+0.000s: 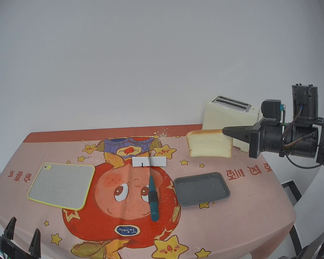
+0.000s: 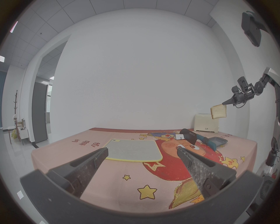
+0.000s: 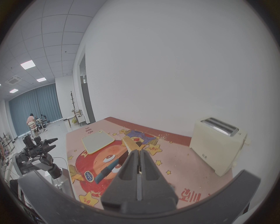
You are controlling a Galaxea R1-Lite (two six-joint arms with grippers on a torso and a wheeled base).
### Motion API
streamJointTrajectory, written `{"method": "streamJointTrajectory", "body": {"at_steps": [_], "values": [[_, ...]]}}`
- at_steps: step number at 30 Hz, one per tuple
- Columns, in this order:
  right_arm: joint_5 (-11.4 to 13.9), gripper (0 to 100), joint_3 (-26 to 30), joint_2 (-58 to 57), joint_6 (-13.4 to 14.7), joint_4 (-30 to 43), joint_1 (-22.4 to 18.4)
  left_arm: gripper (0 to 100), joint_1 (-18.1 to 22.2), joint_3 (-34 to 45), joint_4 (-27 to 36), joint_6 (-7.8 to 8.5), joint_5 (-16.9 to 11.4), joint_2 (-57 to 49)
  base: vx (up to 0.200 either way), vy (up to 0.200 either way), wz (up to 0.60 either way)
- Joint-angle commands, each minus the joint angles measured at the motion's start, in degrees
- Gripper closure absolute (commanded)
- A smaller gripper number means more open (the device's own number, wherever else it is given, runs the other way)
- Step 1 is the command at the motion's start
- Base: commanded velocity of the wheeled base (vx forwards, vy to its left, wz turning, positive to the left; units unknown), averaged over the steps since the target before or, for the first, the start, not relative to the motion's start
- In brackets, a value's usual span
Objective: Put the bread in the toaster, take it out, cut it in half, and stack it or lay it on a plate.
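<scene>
Step 1 in hand: right hand pinches bread aloft beside toaster; left hand spread; next, likely bring slice over the cutting board.

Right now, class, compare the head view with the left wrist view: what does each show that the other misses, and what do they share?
Head view, missed by the left wrist view: the slots on top of the toaster. Left wrist view, missed by the head view: the ceiling and a doorway. Shared: the right gripper shut on a bread slice held up near the toaster; the cutting board, knife and tray on the table; the open left gripper.
</scene>
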Motion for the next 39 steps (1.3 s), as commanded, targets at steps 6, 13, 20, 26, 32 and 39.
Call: {"method": "streamJointTrajectory", "body": {"at_steps": [6, 13, 20, 26, 32, 39], "values": [[0.1, 100, 3.4, 0.7, 1.8, -4.3, 4.9, 0, 0.0, 1.0, 0.0, -0.02, 0.0, -0.5, 0.0, 0.2, 0.0], [-0.1, 100, 5.0, 4.1, 2.0, -4.8, 9.2, 0, 0.0, 1.0, 0.0, -0.02, 0.0, -0.5, 0.0, 0.2, 0.0], [0.0, 100, 4.9, 7.0, 5.0, -9.9, 14.4, 0, 0.0, 1.0, 0.0, -0.02, 0.0, -0.5, 0.0, 0.2, 0.0], [0.4, 100, 4.7, 10.2, 5.2, -10.5, 16.7, 0, 0.0, 1.0, 0.0, -0.02, 0.0, -0.5, 0.0, 0.2, 0.0], [3.4, 100, 4.3, 13.8, 5.4, -14.6, 17.6, 0, 0.0, 1.0, 0.0, -0.02, 0.0, -0.5, 0.0, 0.2, 0.0], [4.9, 100, 2.8, 19.3, 6.6, -17.9, 18.6, 0, 0.0, 1.0, 0.0, -0.02, 0.0, -0.5, 0.0, 0.143, 0.0]]}}
